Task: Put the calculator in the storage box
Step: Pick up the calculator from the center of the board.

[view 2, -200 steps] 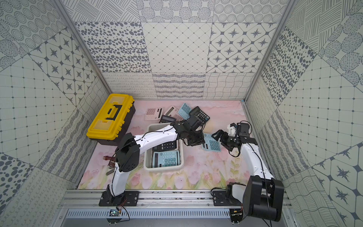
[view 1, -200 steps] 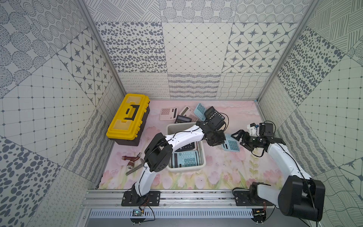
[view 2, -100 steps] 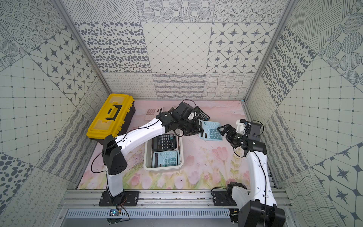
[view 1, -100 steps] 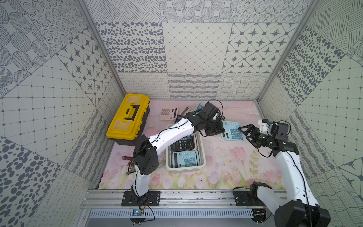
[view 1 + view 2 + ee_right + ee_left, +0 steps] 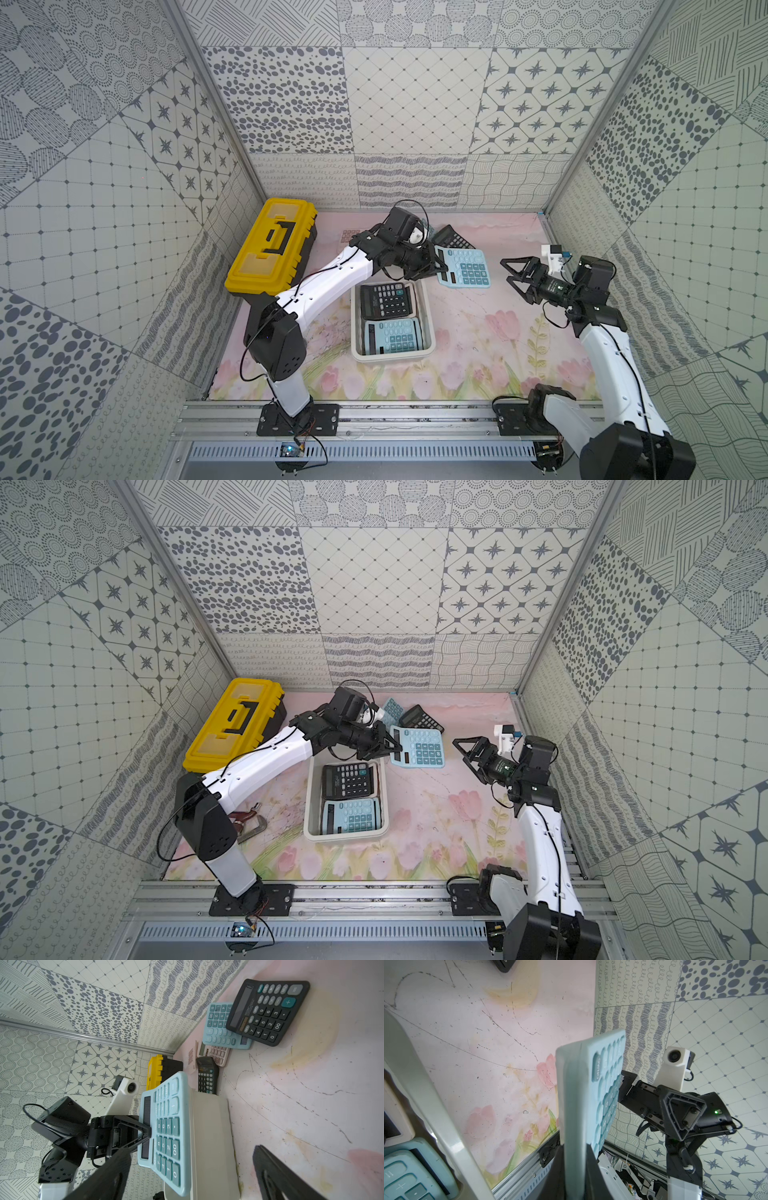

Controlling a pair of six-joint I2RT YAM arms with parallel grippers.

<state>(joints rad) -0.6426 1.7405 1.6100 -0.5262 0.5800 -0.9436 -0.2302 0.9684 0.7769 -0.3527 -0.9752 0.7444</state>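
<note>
Both top views: high, looking steeply down on white rectangular plastic tub (image 5: 392, 356). Wrist views: close beside tub, facing each other, sharing light-blue plastic calculator (image 5: 571, 1095).

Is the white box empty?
No. The box holds a black calculator and a blue calculator, lying flat.
</note>
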